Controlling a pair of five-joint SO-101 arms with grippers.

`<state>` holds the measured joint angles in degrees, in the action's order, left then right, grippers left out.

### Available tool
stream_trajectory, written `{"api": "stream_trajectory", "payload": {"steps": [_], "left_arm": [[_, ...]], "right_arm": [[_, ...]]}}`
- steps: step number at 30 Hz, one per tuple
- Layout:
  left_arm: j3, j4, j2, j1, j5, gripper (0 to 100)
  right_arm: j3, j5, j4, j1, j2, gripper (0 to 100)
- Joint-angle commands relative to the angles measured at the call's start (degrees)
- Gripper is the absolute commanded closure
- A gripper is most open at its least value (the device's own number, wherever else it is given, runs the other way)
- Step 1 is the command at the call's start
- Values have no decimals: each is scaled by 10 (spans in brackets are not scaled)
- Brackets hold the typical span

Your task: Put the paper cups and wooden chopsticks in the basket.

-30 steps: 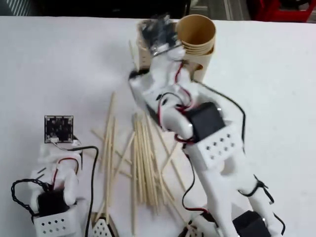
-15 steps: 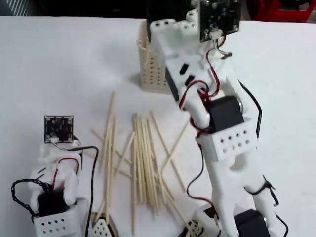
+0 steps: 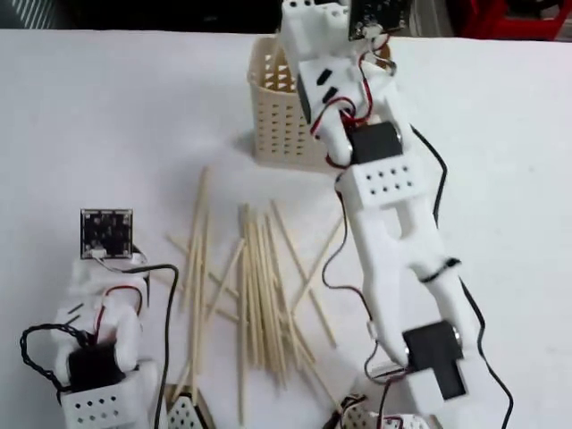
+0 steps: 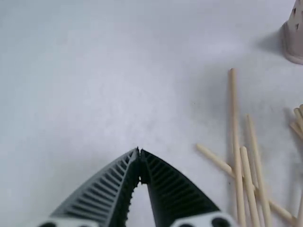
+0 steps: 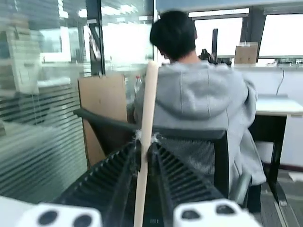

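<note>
Plainly the job is partly done. At the left, the left gripper (image 4: 139, 153) hangs low over bare table (image 3: 107, 107), its toothed jaws pressed together tip to tip with nothing between them. Just beside it starts the loose heap of wooden chopsticks (image 3: 255, 286), which fans across the middle of the table, some lying crossed over others. These are the bulk of the work left, and by my reckoning each must be lifted from the heap and carried over.

Beyond the heap, toward the far edge, stands the basket (image 3: 273, 125), upright. Something tan shows through its lattice, but I cannot tell whether that is a cup or sticks.

To the right, the right arm (image 3: 393, 232) stretches out over the basket. The right gripper (image 5: 144, 144) is clamped narrowly on one held chopstick (image 5: 148, 104), which stands up between the jaws and reaches well past them. That stick looks close to being dropped in. The paper cups are already stacked in the basket, though the arm covers the right part of it, so their share of the task is done.
</note>
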<state>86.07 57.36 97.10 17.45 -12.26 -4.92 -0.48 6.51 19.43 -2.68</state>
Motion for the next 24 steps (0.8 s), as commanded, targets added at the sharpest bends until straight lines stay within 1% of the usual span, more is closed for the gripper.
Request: {"api": "stream_trajectory", "payload": {"steps": [1, 5, 9, 11, 15, 16, 20, 21, 24], "left_arm": [[-4, -2, 7, 7, -6, 973], [-4, -2, 7, 7, -6, 973], [-4, -2, 7, 7, -6, 973], [-4, -2, 7, 7, -6, 973], [-4, -2, 7, 7, -18, 973], [-3, -2, 7, 7, -25, 973], [-3, -2, 7, 7, -29, 973], [-3, -2, 7, 7, -29, 973], [-3, -2, 7, 7, -29, 973]], "right_arm": [[-26, 1, -15, -7, 20, 979], [-26, 3, -10, -7, 51, 978], [-25, 65, 11, 5, 62, 977], [-28, 84, 30, 8, 58, 977], [-28, 85, 70, 10, 15, 972], [-28, 85, 86, 11, 4, 955], [-25, 85, 152, 23, -18, 834], [-25, 85, 168, 23, -22, 817], [-27, 85, 218, 23, -41, 812]]}}
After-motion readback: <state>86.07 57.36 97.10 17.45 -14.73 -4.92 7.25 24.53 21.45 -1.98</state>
